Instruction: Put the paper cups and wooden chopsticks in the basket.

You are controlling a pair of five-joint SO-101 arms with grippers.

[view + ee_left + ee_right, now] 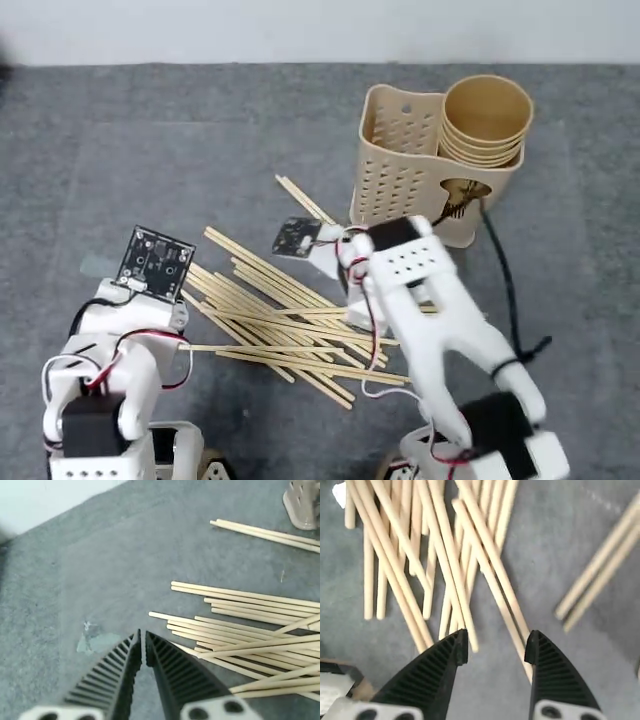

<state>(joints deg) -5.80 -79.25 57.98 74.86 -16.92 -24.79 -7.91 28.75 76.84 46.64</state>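
Chopsticks (290,320) of wood lie in a loose, crossed pile on the grey tabletop (200,150), near the basket (400,170). I see the paper cups (487,120) stacked upright in one of its two compartments. My left hand (142,637) is pressed together just beside the pile's ends. My right hand (497,640) is spread above several sticks.

There was one basket (400,170). The paper cups (487,115) made one nested stack — at least four rims showed, the exact number unclear. Loose wooden chopsticks (290,320) numbered roughly twenty, too overlapped for an exact count — two lay apart. The arms were two: left arm (110,360), right arm (440,320)
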